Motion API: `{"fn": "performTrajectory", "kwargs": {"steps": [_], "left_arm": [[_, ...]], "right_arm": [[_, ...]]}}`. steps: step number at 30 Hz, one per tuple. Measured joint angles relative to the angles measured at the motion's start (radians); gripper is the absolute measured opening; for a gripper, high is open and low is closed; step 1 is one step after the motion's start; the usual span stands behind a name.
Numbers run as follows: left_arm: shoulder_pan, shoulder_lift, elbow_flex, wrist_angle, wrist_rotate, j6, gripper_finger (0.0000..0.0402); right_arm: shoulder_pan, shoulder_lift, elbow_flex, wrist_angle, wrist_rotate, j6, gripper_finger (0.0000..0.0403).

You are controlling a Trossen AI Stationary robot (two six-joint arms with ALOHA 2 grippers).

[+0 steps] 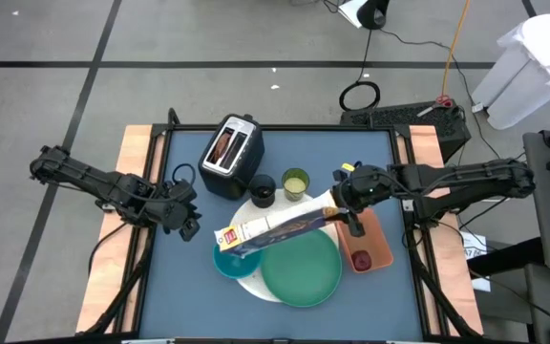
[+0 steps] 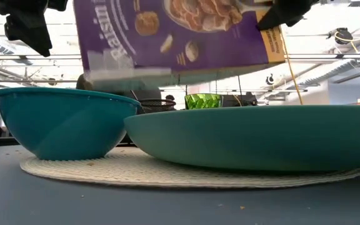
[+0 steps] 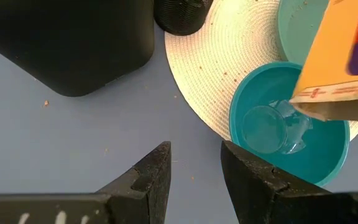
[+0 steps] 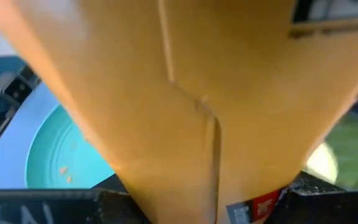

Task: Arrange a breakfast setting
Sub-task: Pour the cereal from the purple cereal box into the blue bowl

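My right gripper (image 1: 348, 216) is shut on a purple and yellow cereal box (image 1: 275, 227), which slants over the small teal bowl (image 1: 227, 260). The bowl and the large green plate (image 1: 301, 266) rest on the white round woven plate (image 1: 253, 279). Something clear lies in the bowl (image 3: 269, 127). The black cup (image 1: 263, 189) and the yellow-green cup (image 1: 295, 182) stand behind them. My left gripper (image 1: 189, 222) is open and empty, left of the bowl. A small red thing (image 1: 361, 258) lies on the orange tray (image 1: 378, 239). The spoon is not in view. My right gripper pinches the cereal box between its two fingers at the end (image 4: 135, 186) toward the table's right edge. The fingers (image 4: 328, 193) slant down from the right and lie along the box. The box is lifted clear and tilted, its far end (image 3: 328, 102) over the teal bowl.
The silver-black toaster (image 1: 229, 153) stands at the far left of the blue table top (image 1: 179, 287), close behind my left gripper. The orange tray lies right of the green plate, under my right arm. There is bare table along the near edge and on the left.
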Motion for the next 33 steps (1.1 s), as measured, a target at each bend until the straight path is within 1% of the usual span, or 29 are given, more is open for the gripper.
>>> {"fn": "performTrajectory", "kwargs": {"steps": [2,4,9,12,19,23,27,33], "left_arm": [[0.0,0.0,0.0,0.0,0.0,0.0,0.0145],[0.0,0.0,0.0,0.0,0.0,0.0,0.0145],[0.0,0.0,0.0,0.0,0.0,0.0,0.0145],[0.0,0.0,0.0,0.0,0.0,0.0,0.0145],[0.0,0.0,0.0,0.0,0.0,-0.001,0.0145],[0.0,0.0,0.0,0.0,0.0,-0.003,0.0145],[0.0,0.0,0.0,0.0,0.0,-0.006,0.0145],[0.0,0.0,0.0,0.001,0.0,-0.006,0.0145]], "right_arm": [[0.0,-0.002,0.001,0.041,0.0,-0.013,0.0167],[0.0,-0.003,0.002,0.044,0.0,-0.013,0.0167],[0.0,0.016,0.001,-0.021,0.0,-0.013,0.0167],[0.0,0.014,0.004,-0.02,0.0,-0.014,0.0167],[0.0,0.014,0.105,-0.089,0.012,-0.033,0.0167],[0.0,0.013,0.149,-0.141,0.066,-0.052,0.0167],[0.004,0.025,0.156,-0.153,0.082,-0.061,0.0167],[0.019,0.082,0.156,-0.204,0.08,-0.056,0.0167]]}}
